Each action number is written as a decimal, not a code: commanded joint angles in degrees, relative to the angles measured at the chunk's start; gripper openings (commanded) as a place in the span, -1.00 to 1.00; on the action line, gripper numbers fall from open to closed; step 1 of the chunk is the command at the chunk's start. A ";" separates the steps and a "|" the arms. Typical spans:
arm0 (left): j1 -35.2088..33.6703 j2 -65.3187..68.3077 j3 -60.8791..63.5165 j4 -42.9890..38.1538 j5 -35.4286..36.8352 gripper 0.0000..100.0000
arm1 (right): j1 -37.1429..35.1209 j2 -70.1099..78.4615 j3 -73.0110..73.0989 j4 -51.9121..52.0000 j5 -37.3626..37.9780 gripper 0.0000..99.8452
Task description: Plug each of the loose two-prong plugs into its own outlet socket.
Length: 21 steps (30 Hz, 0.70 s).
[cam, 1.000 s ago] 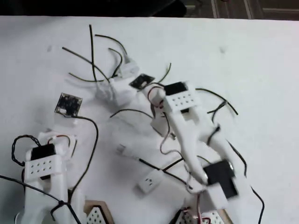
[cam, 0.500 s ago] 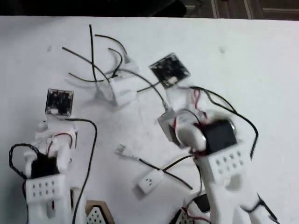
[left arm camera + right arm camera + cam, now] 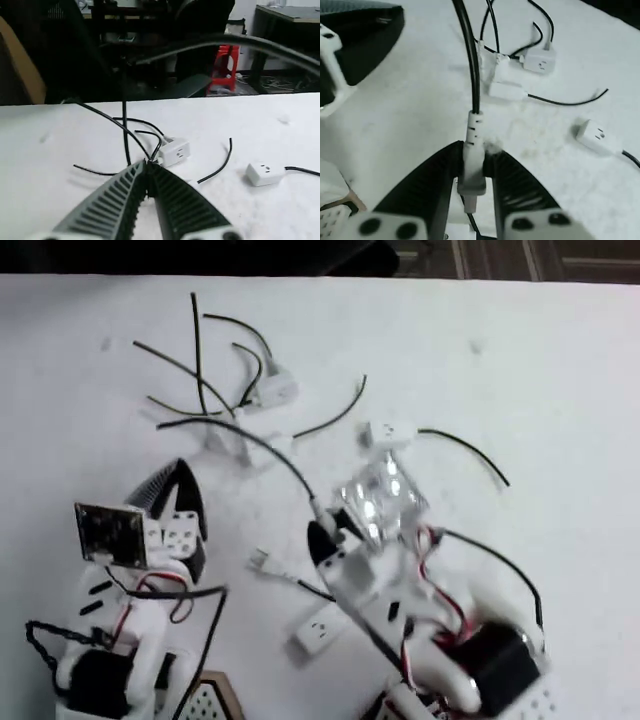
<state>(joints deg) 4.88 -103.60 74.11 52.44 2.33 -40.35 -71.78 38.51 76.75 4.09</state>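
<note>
My right gripper is shut on a white two-prong plug, whose black cable runs away over the table. In the high view this gripper is near the middle, and the held cable arcs left to the wire cluster. Another loose plug lies flat on the table, with a white outlet socket just in front of it. Two more sockets lie farther back. My left gripper is shut with nothing visibly held, raised at the left.
Several loose black wires fan out at the back left. The white table has free room on its right side. A wooden arm base sits at the near edge.
The right arm drew back from the wire cluster toward the near edge, pulling the plug and its cable along. The left arm tilted its wrist up and shifted right.
</note>
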 commanded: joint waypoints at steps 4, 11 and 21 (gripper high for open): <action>12.44 -0.22 -2.02 -1.58 0.53 -0.95 | -6.02 -10.86 11.25 -9.01 -0.53 -0.97; 22.37 -0.31 -2.20 -1.23 -1.49 -0.95 | -12.35 -12.70 17.76 -12.70 -0.53 -0.97; 33.10 -0.31 -2.29 6.07 -18.20 -0.95 | -12.44 -12.62 22.15 -14.29 0.00 -0.97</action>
<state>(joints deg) 36.00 -103.60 74.02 56.92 -11.21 -52.22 -83.91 61.10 63.65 4.00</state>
